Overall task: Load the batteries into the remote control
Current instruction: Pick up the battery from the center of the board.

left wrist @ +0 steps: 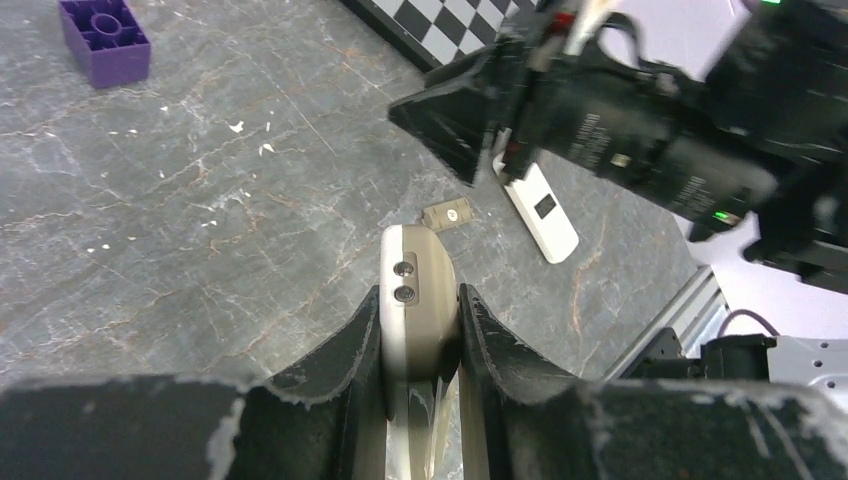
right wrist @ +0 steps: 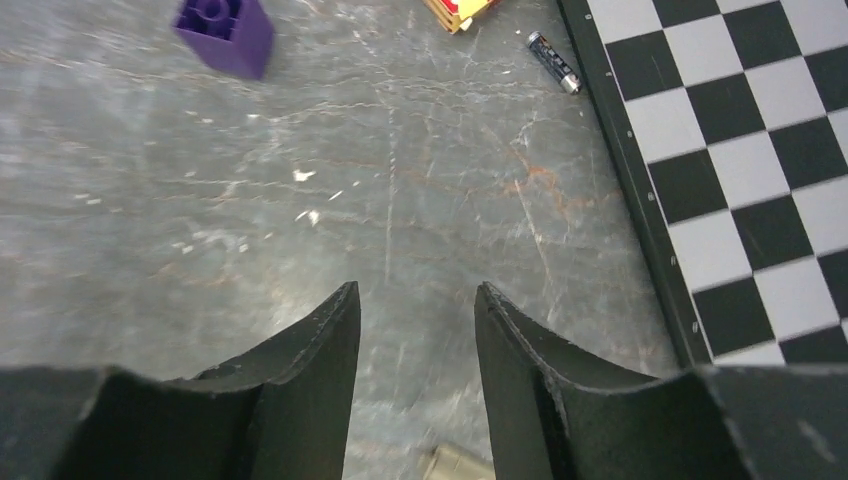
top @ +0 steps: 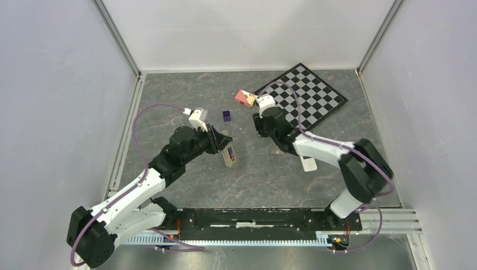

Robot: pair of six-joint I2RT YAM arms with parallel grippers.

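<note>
Left gripper (left wrist: 420, 300) was clamping the remote control (left wrist: 412, 262), right gripper (right wrist: 417, 295) hung part-open and empty, and a battery (right wrist: 553, 48) lay unloaded beside the checkerboard (right wrist: 740, 150).

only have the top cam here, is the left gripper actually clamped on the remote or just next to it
observer: Clamped. In the left wrist view the remote control sits edge-on between the left gripper's fingers, touching both.
operator: any battery loose near the right arm
observer: One battery lies on the table beside the checkerboard's edge, ahead of the right gripper, whose jaws stand apart and empty.
operator: where's the bay cover
observer: A small tan plate, likely that cover, lies flat close to the white remote.
</note>
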